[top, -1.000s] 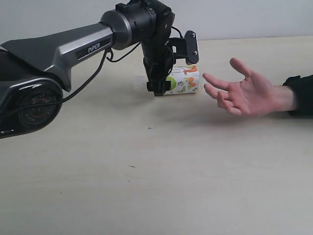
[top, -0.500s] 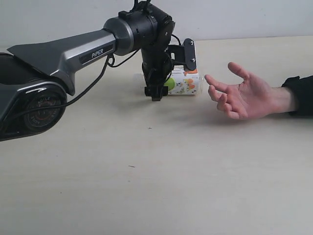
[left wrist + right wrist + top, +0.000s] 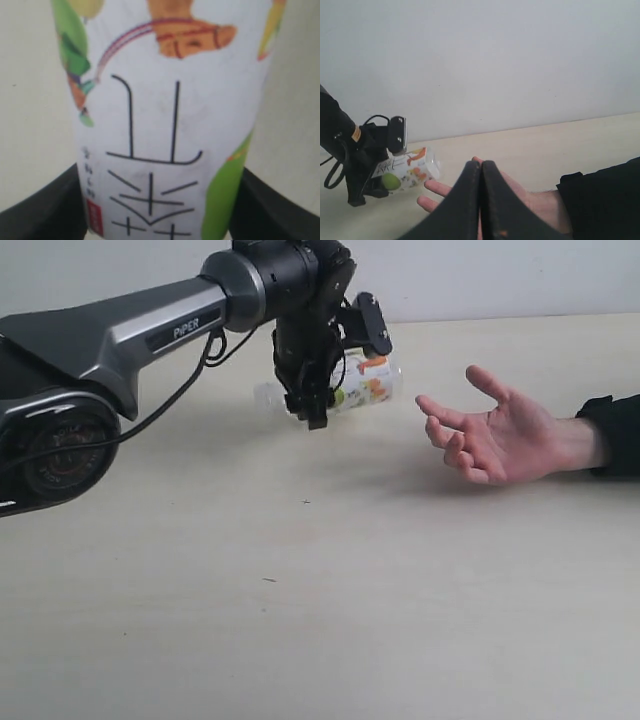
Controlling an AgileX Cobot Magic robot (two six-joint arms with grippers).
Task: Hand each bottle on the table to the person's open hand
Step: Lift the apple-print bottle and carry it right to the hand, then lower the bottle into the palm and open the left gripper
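Clearly the left end effector (image 3: 316, 408) was clamped across the middle of a bottle (image 3: 368, 380). It held the bottle on its side and, judging by the faint shadow (image 3: 360, 455) beneath, clear of the bench (image 3: 300, 620). The bottle's base pointed toward the hand (image 3: 500, 435) and its neck away. That suited a handover, since the free end could meet the palm first with the black gripping parts well back from the skin. The hand waited palm up and spread, near the bottle but not touching it, with bare bench between them. A black sleeve (image 3: 615, 430) showed at the wrist. The step in hand looked like the carry toward the palm, with release not yet due.

The left wrist view proved the grip. The label (image 3: 170, 125) filled it, and dark pads (image 3: 45, 210) pressed against both sides of the bottle, but it showed nothing of the hand. The right wrist view gave a low look along the bench, with bottle (image 3: 407, 172) and hand (image 3: 525, 192) both in sight and apart. It alone showed the right end effector (image 3: 481, 200), with its tips together, empty and seemingly idle. No other bottle appeared in any view.
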